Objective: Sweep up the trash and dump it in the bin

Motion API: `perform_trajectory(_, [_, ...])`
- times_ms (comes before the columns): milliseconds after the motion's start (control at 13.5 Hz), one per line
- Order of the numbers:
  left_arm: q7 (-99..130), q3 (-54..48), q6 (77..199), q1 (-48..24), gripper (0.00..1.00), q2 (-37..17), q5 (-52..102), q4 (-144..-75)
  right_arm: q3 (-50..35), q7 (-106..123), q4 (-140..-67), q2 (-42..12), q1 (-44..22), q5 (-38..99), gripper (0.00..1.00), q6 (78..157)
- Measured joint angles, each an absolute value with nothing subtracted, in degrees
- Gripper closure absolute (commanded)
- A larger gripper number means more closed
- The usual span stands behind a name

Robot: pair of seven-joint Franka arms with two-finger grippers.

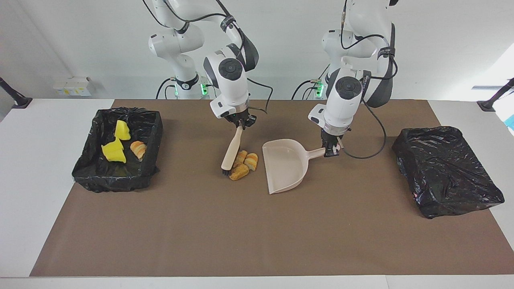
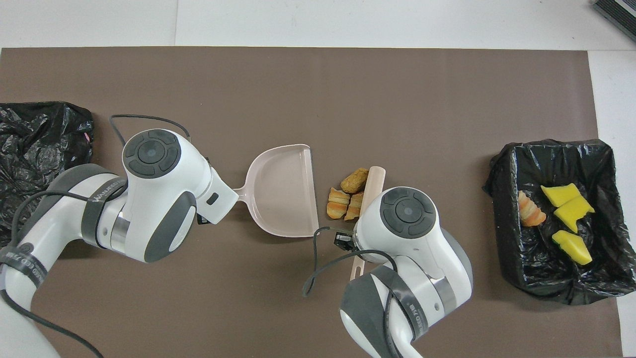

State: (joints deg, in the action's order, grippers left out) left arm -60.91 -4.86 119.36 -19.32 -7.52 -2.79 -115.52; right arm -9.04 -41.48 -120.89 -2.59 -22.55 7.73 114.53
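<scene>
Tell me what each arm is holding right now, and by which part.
The right pincer grips the beige wooden brush by its handle's upper end. The left pincer grips the beige plastic dustpan by the end of its handle.

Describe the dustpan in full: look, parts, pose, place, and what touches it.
The dustpan is pale beige, plastic by its look, with a broad shallow scoop, raised side walls and a short handle. It is empty and lies on the brown mat mid-table. Its handle points toward the left arm's end of the table, where the left gripper grips it. Its open edge faces three bread pieces lying just short of it, with the brush beside them.
</scene>
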Motion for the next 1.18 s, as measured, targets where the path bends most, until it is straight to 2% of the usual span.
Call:
perform_trajectory(296, [-59.6, -4.9, 119.4, -20.3, 1.0, -7.4, -1.5, -115.9, -8.9, -28.9, -122.7, -0.8, -18.8, 4.1, 1.0, 112.2])
perform_trajectory(518, [-59.6, -4.9, 119.4, -20.4, 1.0, -7.4, -1.5, -116.0, -8.9, -20.4, -128.8, 1.2, -14.9, 2.8, 1.0, 117.9])
perform_trajectory(666, [-59.5, -4.9, 119.4, -20.5, 1.0, -7.1, -1.3, -116.5, -9.0, -19.6, -130.9, 1.7, -14.6, 2.8, 1.0, 119.8])
perform_trajectory(888, [-59.5, -4.9, 119.4, -20.6, 1.0, -6.5, -1.1, -117.2, -9.3, -22.8, -131.9, 0.7, -18.3, 2.9, 1.0, 123.9])
perform_trajectory(1184, [-59.4, -4.9, 119.4, -21.4, 1.0, -5.7, -0.9, -118.3, -9.5, -29.2, -129.6, -4.7, -26.0, 3.0, 1.0, 130.0])
